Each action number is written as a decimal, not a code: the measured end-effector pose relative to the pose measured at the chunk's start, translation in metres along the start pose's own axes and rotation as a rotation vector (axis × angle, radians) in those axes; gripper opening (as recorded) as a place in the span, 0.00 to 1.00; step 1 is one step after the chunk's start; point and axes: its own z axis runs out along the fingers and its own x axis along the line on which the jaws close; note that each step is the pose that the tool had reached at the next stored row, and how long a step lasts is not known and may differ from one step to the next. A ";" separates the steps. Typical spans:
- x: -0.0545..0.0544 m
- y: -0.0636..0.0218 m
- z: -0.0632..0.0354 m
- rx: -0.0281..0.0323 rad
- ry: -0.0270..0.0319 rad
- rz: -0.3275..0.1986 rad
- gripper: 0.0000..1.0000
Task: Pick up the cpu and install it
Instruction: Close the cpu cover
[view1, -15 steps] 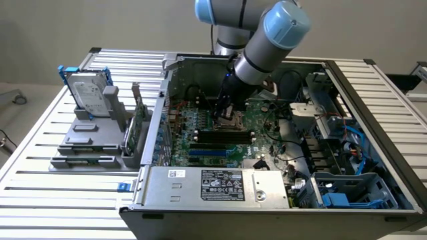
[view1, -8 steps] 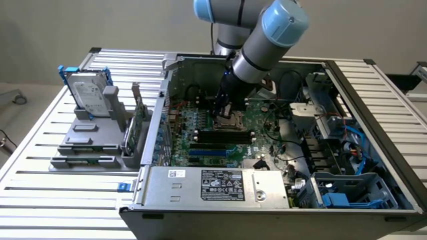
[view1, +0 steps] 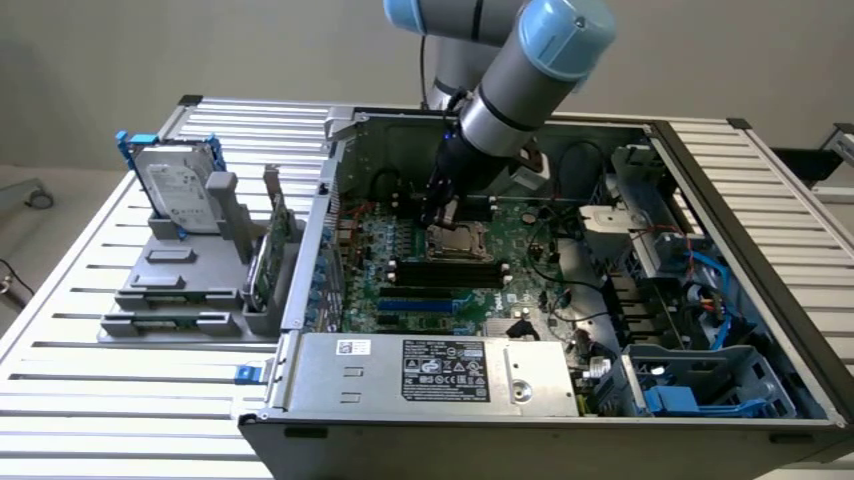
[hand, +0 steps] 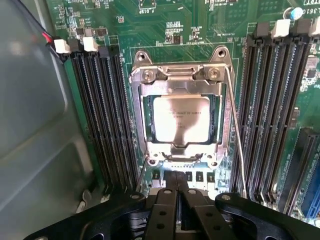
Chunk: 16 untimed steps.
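One robot arm (view1: 534, 80) reaches down into an open computer case (view1: 701, 175) that lies on a slatted metal table (view1: 120, 390). Its gripper (hand: 177, 175) hangs just above the green motherboard (view1: 514, 260), close to the processor socket.

The cpu (hand: 181, 119), a small square chip with a pale silvery top, lies flat inside the socket's metal frame (hand: 137, 120). The frame surrounds it on all four sides. A thin wire lever (hand: 236, 130) runs along one side of the frame.

In the wrist view the two black fingers (hand: 162, 200) lie pressed together with nothing between them. Their tips are just beside the socket's near edge and apart from the chip.

Several black memory slots (hand: 107, 115) flank the socket on both sides.

In the exterior view a silver power supply (view1: 427, 370) with a white label occupies the near end of the case. On the table at the exterior view's left, a hard drive (view1: 174, 185) with a blue frame stands upright in a grey holder (view1: 174, 290), well apart from the gripper.
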 end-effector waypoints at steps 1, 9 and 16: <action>0.000 -0.0020 -0.0006 0.0000 0.0013 0.000 0.11; 0.000 -0.0191 -0.0065 0.0006 0.0165 0.000 0.11; 0.000 -0.0363 -0.0199 0.0015 0.0349 -0.003 0.11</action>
